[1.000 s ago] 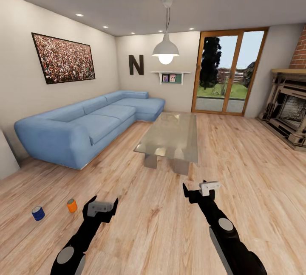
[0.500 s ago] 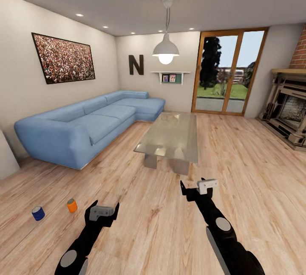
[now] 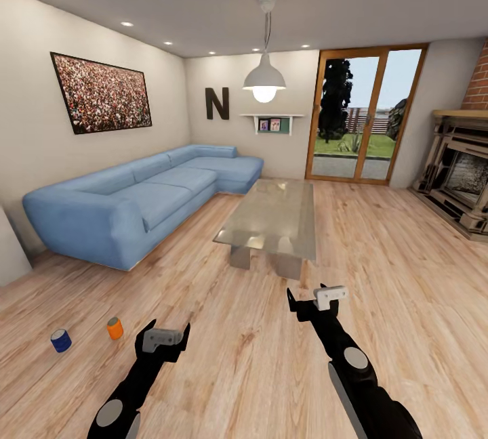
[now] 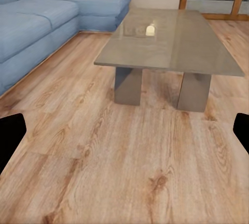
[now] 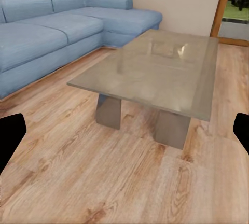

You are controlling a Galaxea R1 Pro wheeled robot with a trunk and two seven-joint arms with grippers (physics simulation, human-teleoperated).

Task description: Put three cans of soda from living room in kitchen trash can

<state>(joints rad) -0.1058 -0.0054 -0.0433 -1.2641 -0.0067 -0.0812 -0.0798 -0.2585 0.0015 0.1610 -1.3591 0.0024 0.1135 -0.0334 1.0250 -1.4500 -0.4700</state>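
Both arms hang forward, left gripper (image 3: 163,339) and right gripper (image 3: 313,301) spread empty, ready; orange can (image 3: 114,328) and blue can (image 3: 60,340) stand on the wood floor (image 3: 257,364) leftward.

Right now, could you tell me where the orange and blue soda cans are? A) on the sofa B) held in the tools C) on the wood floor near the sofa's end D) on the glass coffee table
C: the orange can and blue can stand on the wood floor, beside the left tool, below the sofa.
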